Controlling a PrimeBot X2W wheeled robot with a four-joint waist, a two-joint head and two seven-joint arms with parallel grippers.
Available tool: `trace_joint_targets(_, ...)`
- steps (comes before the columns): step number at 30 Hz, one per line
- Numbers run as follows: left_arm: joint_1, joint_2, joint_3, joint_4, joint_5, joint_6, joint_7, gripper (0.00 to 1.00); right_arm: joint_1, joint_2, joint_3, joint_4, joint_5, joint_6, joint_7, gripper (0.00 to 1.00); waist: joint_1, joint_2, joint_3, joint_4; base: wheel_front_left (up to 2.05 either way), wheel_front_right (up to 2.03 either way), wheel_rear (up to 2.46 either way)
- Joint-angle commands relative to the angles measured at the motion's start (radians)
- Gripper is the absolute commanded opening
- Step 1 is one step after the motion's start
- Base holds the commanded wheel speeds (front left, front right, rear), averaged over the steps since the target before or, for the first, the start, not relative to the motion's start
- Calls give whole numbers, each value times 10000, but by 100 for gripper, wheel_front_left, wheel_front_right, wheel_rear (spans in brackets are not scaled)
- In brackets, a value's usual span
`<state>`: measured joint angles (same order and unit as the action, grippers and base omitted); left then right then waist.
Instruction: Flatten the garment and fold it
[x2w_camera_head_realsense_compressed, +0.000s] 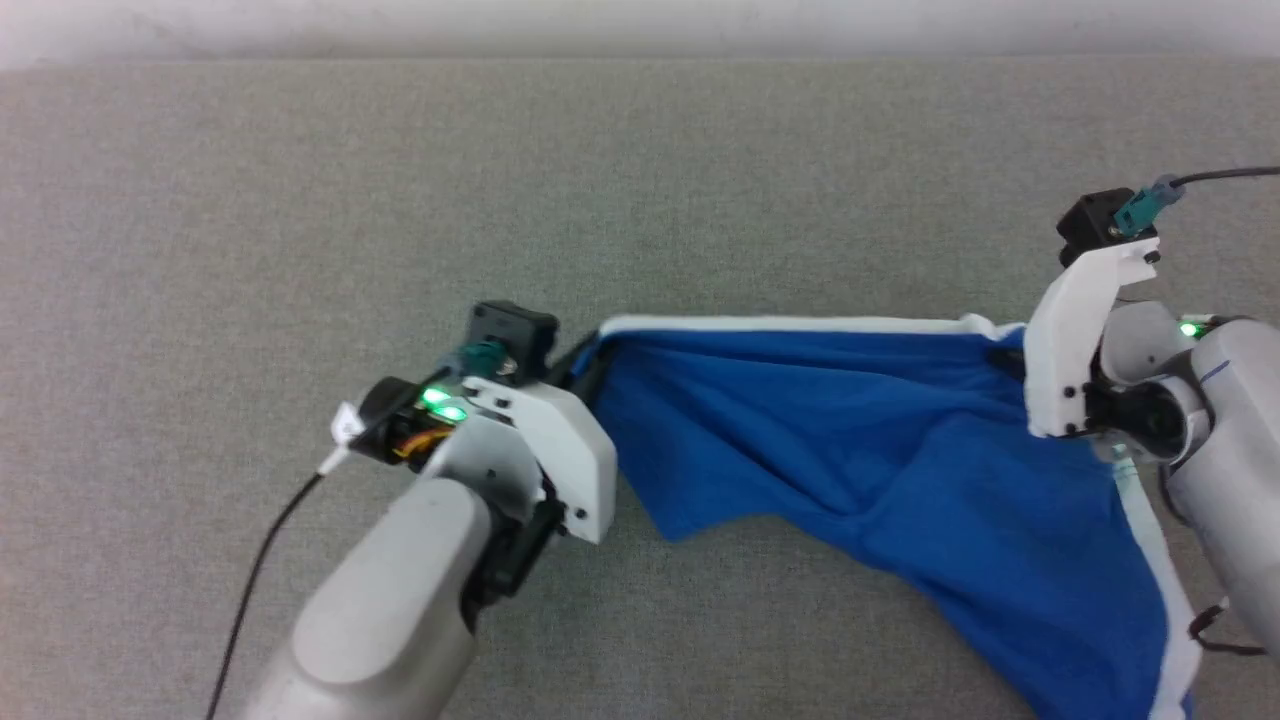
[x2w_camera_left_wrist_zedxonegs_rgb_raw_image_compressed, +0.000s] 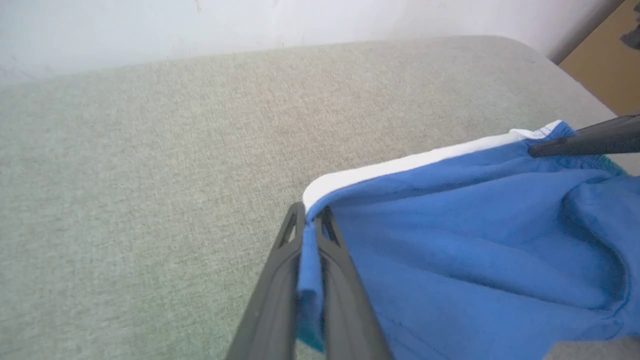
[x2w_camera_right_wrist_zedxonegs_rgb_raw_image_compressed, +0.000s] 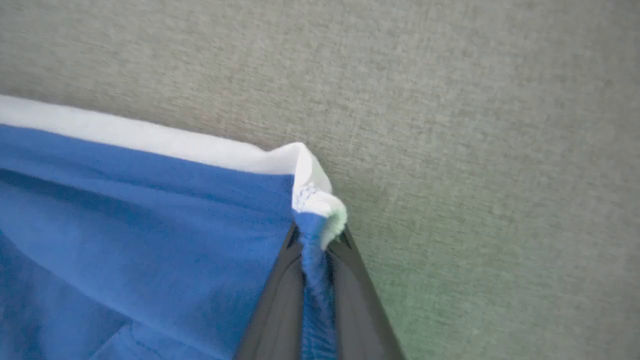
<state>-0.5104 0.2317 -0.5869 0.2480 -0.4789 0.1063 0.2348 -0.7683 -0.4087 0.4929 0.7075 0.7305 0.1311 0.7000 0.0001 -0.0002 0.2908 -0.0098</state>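
Note:
The garment (x2w_camera_head_realsense_compressed: 860, 450) is royal-blue fabric with a white band along its far edge, stretched between my two grippers over the grey cloth surface (x2w_camera_head_realsense_compressed: 640, 180). My left gripper (x2w_camera_head_realsense_compressed: 590, 365) is shut on the garment's left corner; in the left wrist view the blue cloth (x2w_camera_left_wrist_zedxonegs_rgb_raw_image_compressed: 475, 240) is pinched between my dark fingers (x2w_camera_left_wrist_zedxonegs_rgb_raw_image_compressed: 272, 295) at the gripper tip (x2w_camera_left_wrist_zedxonegs_rgb_raw_image_compressed: 310, 220). My right gripper (x2w_camera_head_realsense_compressed: 1005, 355) is shut on the right corner; the right wrist view shows the blue and white edge (x2w_camera_right_wrist_zedxonegs_rgb_raw_image_compressed: 150, 200) clamped at its tip (x2w_camera_right_wrist_zedxonegs_rgb_raw_image_compressed: 315, 237). The lower part hangs rumpled toward the near right.
The grey fabric-covered surface spreads wide behind and to the left of the garment. A pale wall (x2w_camera_left_wrist_zedxonegs_rgb_raw_image_compressed: 250, 25) runs along its far edge, and the surface's rounded corner (x2w_camera_left_wrist_zedxonegs_rgb_raw_image_compressed: 550, 55) shows with tan floor (x2w_camera_left_wrist_zedxonegs_rgb_raw_image_compressed: 610, 75) beyond. A black cable (x2w_camera_head_realsense_compressed: 260, 570) trails from my left wrist.

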Motion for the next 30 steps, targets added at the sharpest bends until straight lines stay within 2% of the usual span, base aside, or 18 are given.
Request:
trace_joint_targets(1,-43,197,257,-101,-36,77,-231,0,279,129,132,-260,281,-4,-547,0,-1,2,-308,-89,0,0,0)
trace_joint_targets(8,-1462,1048,1150,-910,181,126,-570,0,-475,-800,-132,-2684,425,-4,-2405,0,-1,2,-784,-166,0,0,0)
trace_joint_targets(11,-2164,1163,1337,-895,261,115,-523,0,-830,-956,-288,-3190,387,-4,-2591,0,-1,2,-754,-195,0,0,0)
trace_joint_targets(13,-3422,1231,1530,-332,328,-103,-542,0,-1571,-957,-499,-3521,227,-4,-2758,0,-1,2,-588,-309,0,0,0)
trace_joint_targets(19,-6262,1084,1634,1775,894,-331,-1182,0,-3695,-538,-842,-2794,-501,-4,-3595,0,-1,2,191,-560,0,0,0)
trace_joint_targets(24,-8328,960,1846,3469,1247,-254,-2176,0,-5490,-11,-1023,-1688,-1167,-4,-5241,0,-1,2,837,-802,0,0,0)
trace_joint_targets(25,-8328,960,1846,3469,1247,-254,-2176,0,-5490,-11,-1023,-1688,-1167,-4,-5241,0,-1,2,837,-802,0,0,0)
trace_joint_targets(30,-9653,825,2044,4599,1345,-186,-3213,0,-6678,377,-822,-832,-1588,-4,-7036,0,-1,2,1301,-917,0,0,0)
